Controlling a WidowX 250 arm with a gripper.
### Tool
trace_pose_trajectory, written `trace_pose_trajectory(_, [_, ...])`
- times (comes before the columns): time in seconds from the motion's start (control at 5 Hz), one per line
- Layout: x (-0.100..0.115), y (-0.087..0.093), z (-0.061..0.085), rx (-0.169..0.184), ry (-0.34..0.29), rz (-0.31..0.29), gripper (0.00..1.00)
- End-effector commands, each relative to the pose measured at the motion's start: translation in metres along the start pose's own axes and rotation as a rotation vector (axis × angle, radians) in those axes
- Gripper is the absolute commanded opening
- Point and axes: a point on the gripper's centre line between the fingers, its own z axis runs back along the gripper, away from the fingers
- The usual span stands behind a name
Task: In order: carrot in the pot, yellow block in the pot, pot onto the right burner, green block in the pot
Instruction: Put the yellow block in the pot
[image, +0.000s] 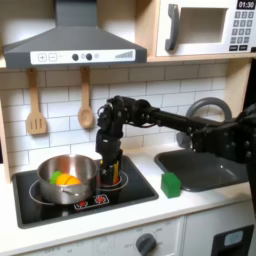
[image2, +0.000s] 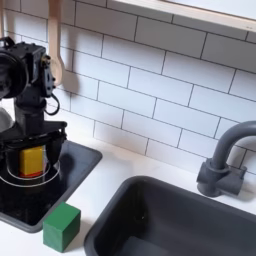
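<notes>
The steel pot (image: 68, 180) sits on the left burner in the first exterior view, with the orange carrot (image: 66, 179) lying inside it. My gripper (image: 110, 173) points straight down over the right burner, just right of the pot. Its fingers (image2: 50, 152) press on both sides of the yellow block (image2: 33, 160), which is at or barely above the burner ring. In both exterior views the green block (image: 171, 184) (image2: 61, 226) stands on the white counter between the stove and the sink, apart from the gripper.
The black stovetop (image: 135, 190) has red knobs at its front edge. A dark sink (image2: 170, 215) with a grey faucet (image2: 222, 165) lies to the second exterior view's right. Wooden utensils (image: 86, 112) hang on the tiled wall behind.
</notes>
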Motion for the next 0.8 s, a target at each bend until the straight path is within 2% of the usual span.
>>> trace_pose_trajectory(0.0, [0.0021,-0.0005,-0.0011,-0.001,0.002,-0.001,1.00])
trace_pose_trajectory(0.2, [0.0006,-0.0021,-0.0019,0.001,-0.006,-0.005,0.00])
trace_pose_trajectory(0.6, [-0.0008,-0.0049,0.0035,-0.017,-0.013,-0.028,0.00])
